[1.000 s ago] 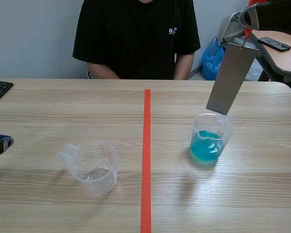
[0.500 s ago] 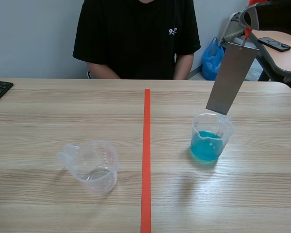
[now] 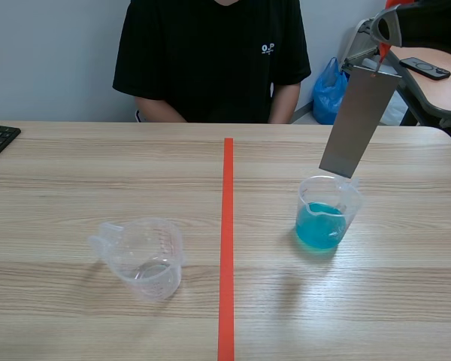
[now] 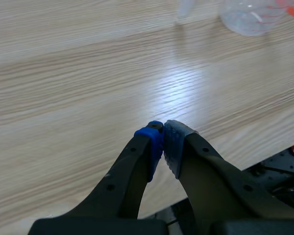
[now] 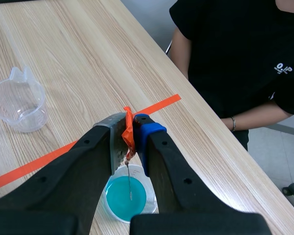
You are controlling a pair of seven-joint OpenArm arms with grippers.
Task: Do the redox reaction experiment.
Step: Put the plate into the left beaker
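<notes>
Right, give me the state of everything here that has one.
Blue cup: upright, partly full.
Clear cup: upright, looks empty.
Metal plate: hanging tilted above the blue cup, out of the liquid.
Right gripper: shut on the plate's orange tab.
Left gripper: shut on nothing.

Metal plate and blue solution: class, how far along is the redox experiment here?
Done: blue solution sits in the right cup; the right gripper holds the metal plate by its orange tab. In hand: the plate hangs over that cup, seemingly undipped. Left: lowering it in; the empty cup is untouched, the left gripper shut.
</notes>
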